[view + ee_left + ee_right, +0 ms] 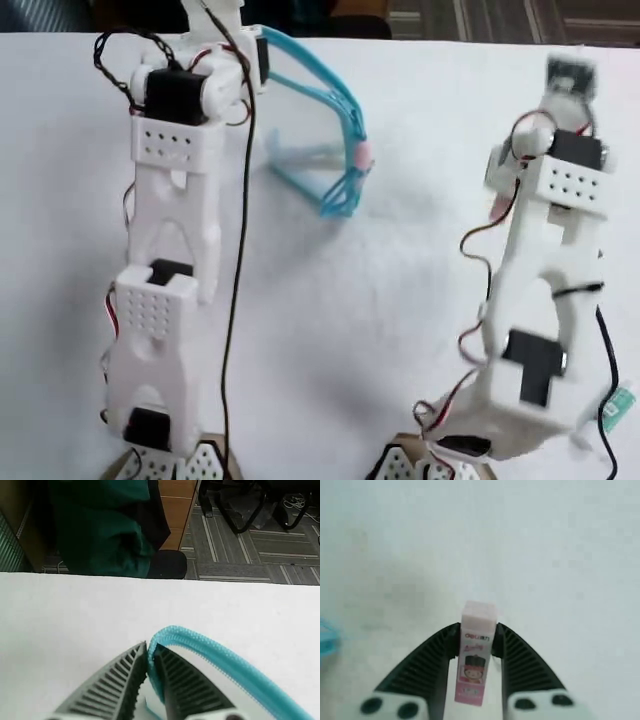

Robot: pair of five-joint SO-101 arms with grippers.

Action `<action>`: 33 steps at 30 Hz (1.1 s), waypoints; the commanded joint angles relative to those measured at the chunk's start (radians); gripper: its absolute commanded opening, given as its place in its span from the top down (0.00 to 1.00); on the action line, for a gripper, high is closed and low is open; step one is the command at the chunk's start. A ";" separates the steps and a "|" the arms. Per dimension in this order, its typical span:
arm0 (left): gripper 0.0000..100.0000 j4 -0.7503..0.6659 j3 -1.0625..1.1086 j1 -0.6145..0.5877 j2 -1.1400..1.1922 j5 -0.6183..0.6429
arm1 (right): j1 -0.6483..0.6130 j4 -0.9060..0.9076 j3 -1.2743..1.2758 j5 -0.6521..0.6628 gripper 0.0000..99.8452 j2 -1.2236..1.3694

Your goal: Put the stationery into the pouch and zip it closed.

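The white table (350,330) runs to its far edge just behind the left arm (170,230), with floor beyond it, and a broad stretch of white tabletop lies between that arm and the right arm (545,290). The pouch (318,135) sits toward the far side, just beside the left arm and well apart from the right one; it is see-through with a bright blue zip edge, and its sides stand apart from each other. The left gripper (148,647) has its jaws pressed together on that blue edge, pinching one end of it. The right gripper (476,630) is over bare tabletop, jaws closed snugly on an eraser (475,655), a small pink and white block with a cartoon wrapper, held on end. A small pink piece (362,153) sits on the pouch's blue edge at the end away from the left gripper.
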 commanded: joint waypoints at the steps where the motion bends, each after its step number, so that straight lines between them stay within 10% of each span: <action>1: 0.98 0.005 0.000 0.004 0.025 0.012 | -0.082 -0.001 -0.110 -0.106 0.98 -0.182; 15: 0.98 0.006 0.000 0.004 0.025 0.012 | -0.604 -0.463 -0.130 -0.351 0.98 -0.357; 33: 0.98 0.006 0.000 0.004 0.025 0.012 | -0.634 -0.601 0.055 -0.345 0.98 -0.231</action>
